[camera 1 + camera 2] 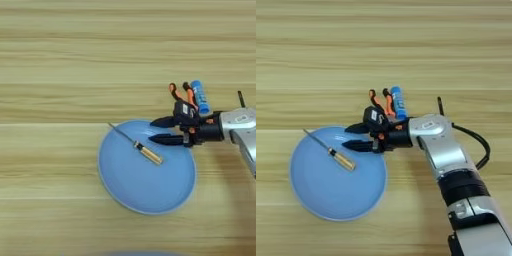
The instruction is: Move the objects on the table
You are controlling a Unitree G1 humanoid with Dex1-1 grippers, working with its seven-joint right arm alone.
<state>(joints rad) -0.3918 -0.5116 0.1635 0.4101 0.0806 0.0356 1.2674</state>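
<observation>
A thin screwdriver [139, 146] with a yellowish handle lies slanted on the round blue plate [145, 192], its tip at the plate's upper left rim. My right gripper [159, 130] hovers over the plate's upper right rim, open, with nothing between its two black fingers. Just behind the gripper lie the orange-and-black pliers [181, 93], partly hidden by it. The blue tube [200, 96] with a white band rests right of the pliers on the table [75, 65]. In the right eye view the screwdriver [336, 155], the gripper [352, 136], the pliers [381, 101] and the tube [399, 103] show the same layout.
My silver forearm [443, 150] runs in from the lower right, with a black cable [476, 142] looping beside it. The wood-grain table spreads wide to the left and at the back.
</observation>
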